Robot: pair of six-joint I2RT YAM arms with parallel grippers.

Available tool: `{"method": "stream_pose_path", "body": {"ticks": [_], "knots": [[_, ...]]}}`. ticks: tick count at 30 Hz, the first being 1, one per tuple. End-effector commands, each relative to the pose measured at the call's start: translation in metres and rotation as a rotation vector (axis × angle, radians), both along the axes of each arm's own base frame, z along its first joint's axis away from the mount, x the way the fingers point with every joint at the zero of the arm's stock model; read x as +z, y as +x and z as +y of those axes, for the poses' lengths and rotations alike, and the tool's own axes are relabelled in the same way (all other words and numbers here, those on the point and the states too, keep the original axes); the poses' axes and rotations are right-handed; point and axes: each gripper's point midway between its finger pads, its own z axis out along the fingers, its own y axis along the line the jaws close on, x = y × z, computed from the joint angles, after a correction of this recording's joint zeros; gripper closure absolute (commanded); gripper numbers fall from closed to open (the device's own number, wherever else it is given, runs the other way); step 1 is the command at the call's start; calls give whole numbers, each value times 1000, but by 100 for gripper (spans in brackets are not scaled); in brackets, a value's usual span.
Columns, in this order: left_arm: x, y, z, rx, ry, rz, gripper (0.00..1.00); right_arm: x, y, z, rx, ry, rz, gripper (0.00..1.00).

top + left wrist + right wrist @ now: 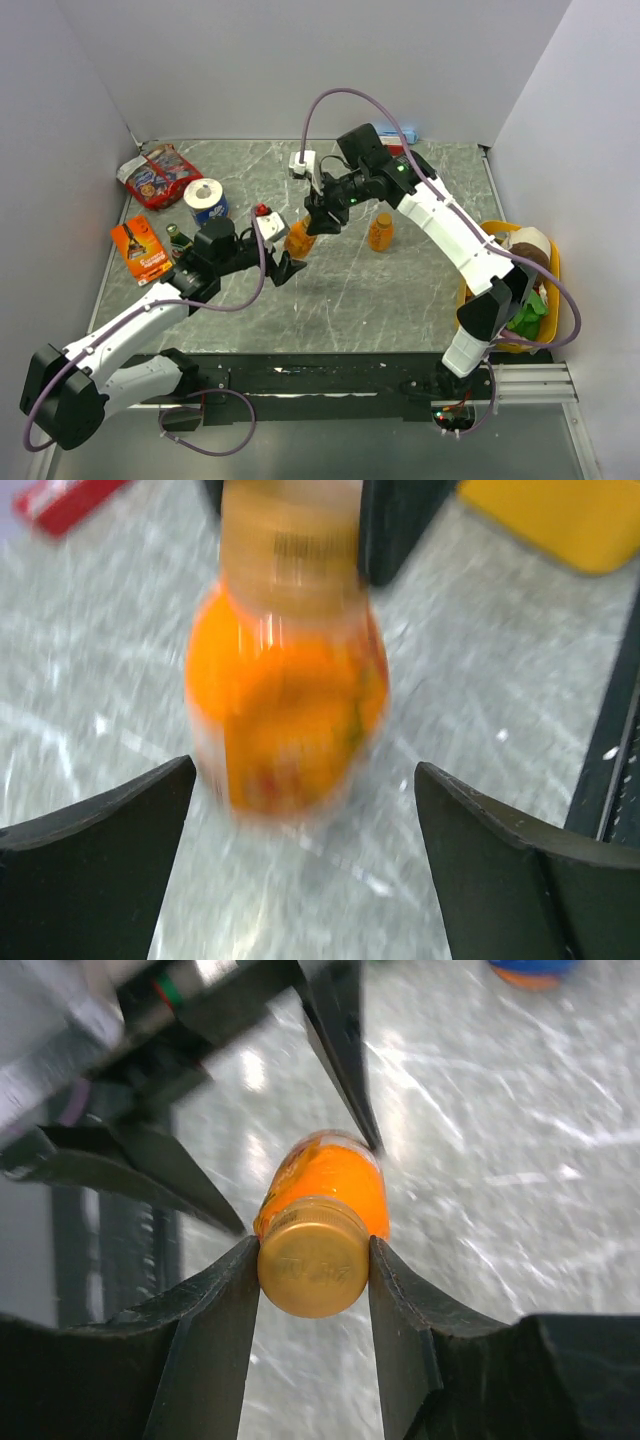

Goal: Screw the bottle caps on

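An orange bottle (300,238) hangs tilted in the air over the middle of the table, seen blurred in the left wrist view as an orange bottle (290,710). My right gripper (322,215) holds it up by its cap. In the right wrist view the right gripper (313,1260) is shut on the gold-orange bottle cap (313,1257), which sits on the bottle's neck above the orange body (330,1185). My left gripper (285,265) is open just in front of the bottle; its fingers (100,870) stand wide apart, not touching it. A second orange bottle (380,232) stands to the right.
At the back left are a toilet-paper roll (207,200), a red snack bag (160,175), an orange packet (140,250) and a dark green bottle (178,238). A yellow basket (551,262) with items sits at the right edge, beside the right arm.
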Motion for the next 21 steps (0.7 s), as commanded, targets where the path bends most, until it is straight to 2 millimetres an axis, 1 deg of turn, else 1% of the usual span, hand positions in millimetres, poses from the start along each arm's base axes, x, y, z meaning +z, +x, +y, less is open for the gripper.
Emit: {"method": "stream_pose_path", "body": {"ticks": [1,3,4,5,6,7,11,13,16,18,19,21], "knots": [[-20,10,35,136,92,130,4,-1,48,-26,-90,-109,-171,75],[-20,10,47,167,79,150,4,-10,55,-29,-91,-135,-188,75],[-19,11,57,196,70,148,4,-15,59,-31,-96,-153,-202,75],[-19,11,62,212,68,147,4,-25,61,-32,-94,-176,-199,75],[-19,12,65,224,70,140,4,-29,66,-32,-91,-184,-216,75],[-18,13,69,243,69,129,4,-40,69,-33,-91,-207,-206,75],[-9,22,73,271,37,112,4,-64,83,-43,-116,-277,-201,75],[-8,29,78,296,6,127,4,-71,87,-47,-135,-288,-189,75],[-3,37,81,304,-29,135,4,-89,92,-56,-156,-318,-167,75],[-1,41,83,307,-36,141,4,-97,95,-60,-166,-336,-169,73],[-2,42,83,309,-34,145,4,-103,93,-62,-167,-343,-161,73],[-1,45,83,306,-31,153,4,-106,97,-63,-181,-332,-168,72]]}}
